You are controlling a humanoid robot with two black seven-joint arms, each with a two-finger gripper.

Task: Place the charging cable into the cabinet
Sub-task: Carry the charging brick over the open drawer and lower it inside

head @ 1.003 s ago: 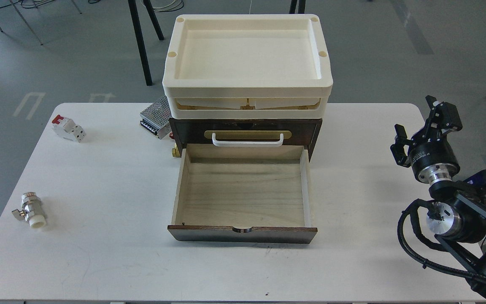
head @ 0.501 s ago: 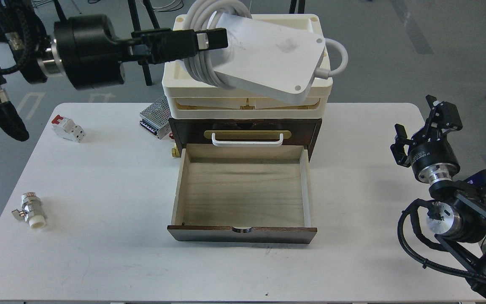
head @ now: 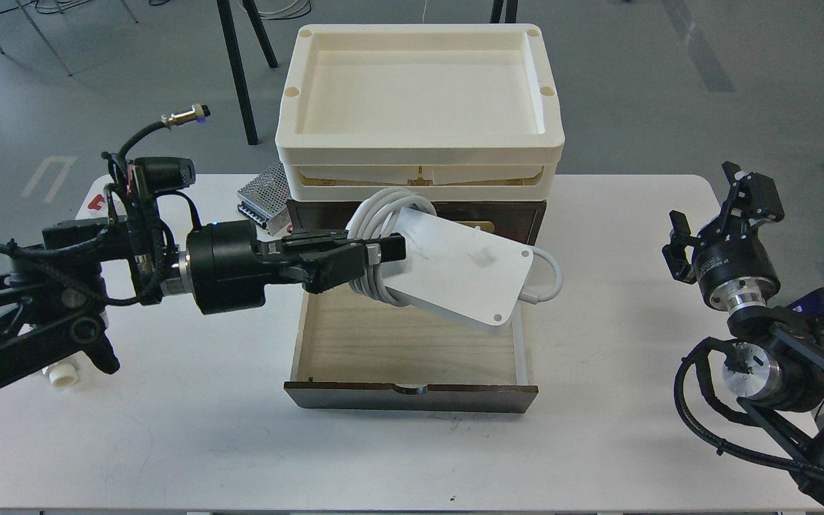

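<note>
Item: fitting [head: 63, 375], shiny metal with a white plastic end, near the table's left edge, mostly hidden behind the left arm. Item: breaker [head: 99, 203], white and red, at the far left of the table, only its tip showing above the arm. Item: left gripper [head: 383, 252], black, reaching in from the left at a level attitude, its fingers clamped on the coiled end of the charging cable. Item: power supply box [head: 263, 194], perforated metal, on the table just beside the cabinet's left rear. Item: charging cable [head: 462, 275], a flat white adapter with thick white cord wound round its left end and a loop of cord at its right; it is held in the air, tilted with its right end lower, above the rear half of the open drawer and in front of the cabinet face. Item: cabinet [head: 533, 222], dark-brown wood, at table centre, carrying a cream tray [head: 419, 143] as its top. Item: drawer [head: 412, 390], pale wood inside with a dark front, pulled fully out toward the viewer. Item: table [head: 598, 443], white. Item: right gripper [head: 714, 214], black, raised over the table's right edge, well apart from the cabinet, fingers spread and holding nothing.
</note>
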